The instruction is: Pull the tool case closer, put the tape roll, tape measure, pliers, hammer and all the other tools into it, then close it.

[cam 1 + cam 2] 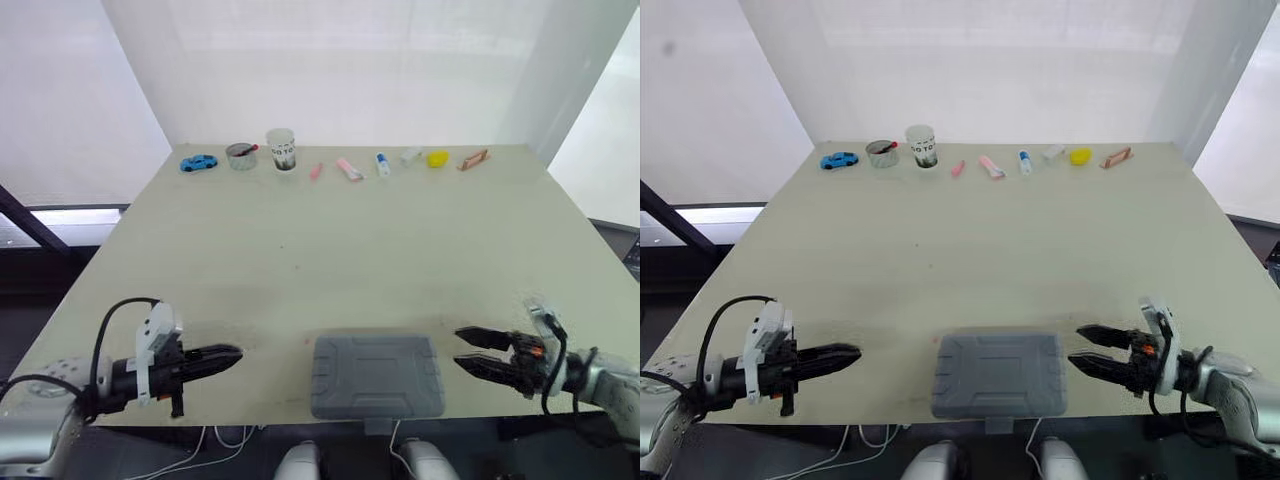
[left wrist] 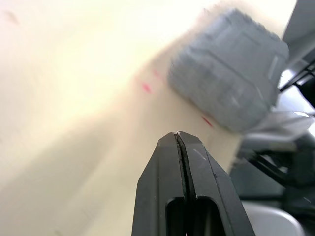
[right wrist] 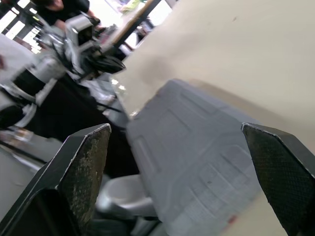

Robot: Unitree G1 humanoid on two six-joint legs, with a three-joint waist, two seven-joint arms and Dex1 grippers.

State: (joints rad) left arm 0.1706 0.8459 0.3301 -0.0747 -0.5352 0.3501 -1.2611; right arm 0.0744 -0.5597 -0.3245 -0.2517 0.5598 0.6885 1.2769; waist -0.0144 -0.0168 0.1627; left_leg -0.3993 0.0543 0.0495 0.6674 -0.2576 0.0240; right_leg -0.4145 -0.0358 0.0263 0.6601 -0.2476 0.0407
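At the near edge of the table (image 1: pixel 350 260), straight in front of me, the tool case (image 1: pixel 375 375) is lying flat with its lid down, between my two grippers and touching neither. My left gripper (image 1: pixel 235 355) is hovering near the case's left side with its fingers (image 2: pixel 170 162) pressed together, holding nothing. My right gripper (image 1: pixel 460 347) is pointing at the case's right side from just beside it, its fingers (image 3: pixel 86 162) spread wide and likewise empty. Along the far edge a row of small things is sitting well apart from the case, among them a blue toy car (image 1: pixel 198 162), a cup (image 1: pixel 282 148) and a yellow piece (image 1: pixel 437 158).

I am judging the closing to be the step in hand, since the lid is lying down. Whether the latch at the front is fastened I cannot tell. To do it well I am planning to press on the lid from above, evenly on both sides, using the closed left fingers as a blunt pusher. The case is sitting right at the table's front edge, so any push should be going downward, never toward me, lest it tip off.
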